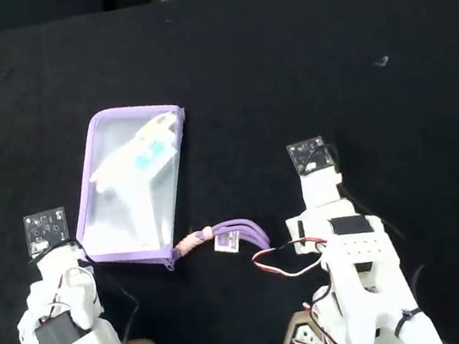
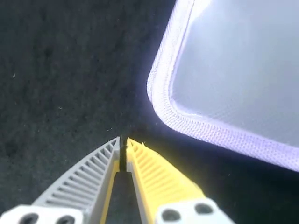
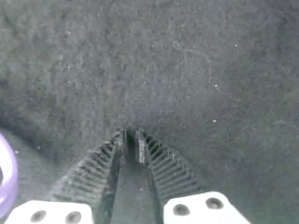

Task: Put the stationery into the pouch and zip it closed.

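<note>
Pouch [image 1: 126,225] just beside left end effector [image 2: 122,141].

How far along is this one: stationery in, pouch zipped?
Done: the stationery items lie inside the translucent purple-edged pouch. Its zip pull sits at a corner, so it looks zipped, though the seam is hard to read. In hand: nothing; the left gripper and right gripper are shut and empty. Left: seemingly nothing.

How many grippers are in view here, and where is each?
2. The left gripper sits just off the near left corner of the pouch, not touching it. The right gripper is over bare table, beside the purple strap.
</note>
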Motion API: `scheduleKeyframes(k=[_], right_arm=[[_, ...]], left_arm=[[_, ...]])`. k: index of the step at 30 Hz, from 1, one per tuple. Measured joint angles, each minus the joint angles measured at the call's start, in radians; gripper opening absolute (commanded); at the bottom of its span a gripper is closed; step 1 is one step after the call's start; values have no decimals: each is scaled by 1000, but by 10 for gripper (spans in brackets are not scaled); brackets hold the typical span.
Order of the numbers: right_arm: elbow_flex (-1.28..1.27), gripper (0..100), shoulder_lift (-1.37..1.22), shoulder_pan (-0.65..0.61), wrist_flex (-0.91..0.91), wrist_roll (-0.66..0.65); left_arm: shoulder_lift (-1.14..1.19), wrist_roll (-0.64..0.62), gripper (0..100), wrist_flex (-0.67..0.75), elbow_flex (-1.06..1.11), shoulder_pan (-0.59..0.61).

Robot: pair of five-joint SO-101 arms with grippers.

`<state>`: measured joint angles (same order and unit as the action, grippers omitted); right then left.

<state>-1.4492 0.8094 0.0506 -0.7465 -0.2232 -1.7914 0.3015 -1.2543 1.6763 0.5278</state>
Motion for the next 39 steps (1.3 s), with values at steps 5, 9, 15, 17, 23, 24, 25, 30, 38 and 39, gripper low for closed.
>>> scheduleKeyframes(k=[5, 9, 15, 17, 23, 24, 25, 30, 38, 39], right_arm=[[0, 32, 0, 0, 0, 0], [0, 32, 0, 0, 0, 0], [0, 32, 0, 0, 0, 0], [0, 32, 0, 0, 0, 0], [0, 32, 0, 0, 0, 0], [0, 32, 0, 0, 0, 0], [0, 32, 0, 0, 0, 0], [0, 32, 0, 0, 0, 0], [0, 32, 0, 0, 0, 0], [0, 32, 0, 0, 0, 0]], left_arm=[[0, -43, 33, 0, 0, 0], [0, -51, 30, 0, 0, 0], [0, -52, 30, 0, 0, 0], [0, -52, 30, 0, 0, 0], [0, -52, 30, 0, 0, 0], [0, -52, 30, 0, 0, 0], [0, -52, 30, 0, 0, 0], [0, -52, 30, 0, 0, 0], [0, -52, 30, 0, 0, 0], [0, -52, 30, 0, 0, 0]])
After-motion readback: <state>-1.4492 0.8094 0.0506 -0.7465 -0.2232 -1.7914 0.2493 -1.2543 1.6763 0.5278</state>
